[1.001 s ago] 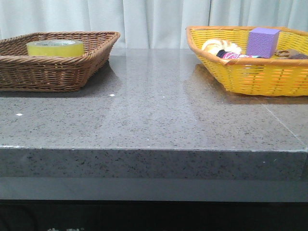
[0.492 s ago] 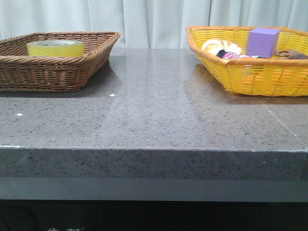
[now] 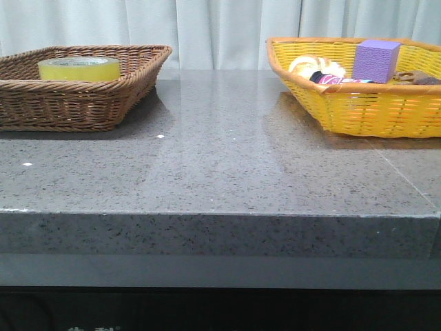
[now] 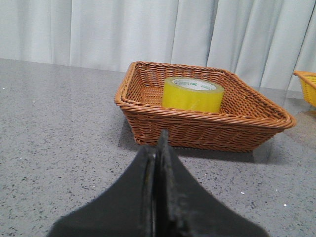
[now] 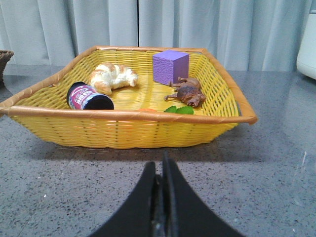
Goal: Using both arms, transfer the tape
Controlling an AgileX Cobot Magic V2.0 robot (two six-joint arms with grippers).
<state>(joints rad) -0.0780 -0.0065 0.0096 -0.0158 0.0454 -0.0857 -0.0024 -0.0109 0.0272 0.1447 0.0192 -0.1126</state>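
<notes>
The roll of yellow tape (image 4: 193, 93) is lying flat, hole upward, inside the brown wicker basket (image 4: 148, 101) on the left side of the grey stone table (image 3: 227, 158). It is sitting toward the basket's middle, clear of the walls as far as I can tell, which would be leaving fingers room to come around it. That placing fits either end of the job: the tape could be waiting to go across, or it could be lying where it was carried to.

The left gripper (image 4: 157, 148) is hanging low over the table short of the brown basket, its fingers pressed together on nothing. The right gripper (image 5: 161, 173) is doing the same before the yellow basket (image 5: 118, 126), fingers closed and holding nothing.

That basket is holding a purple block (image 5: 170, 66), a croissant (image 5: 113, 75), a small dark can (image 5: 89, 97), a brown toy figure (image 5: 186, 92) and something green (image 5: 178, 110) half hidden behind the rim. From the front, the near walls are hiding only the lower parts of both baskets' contents.
</notes>
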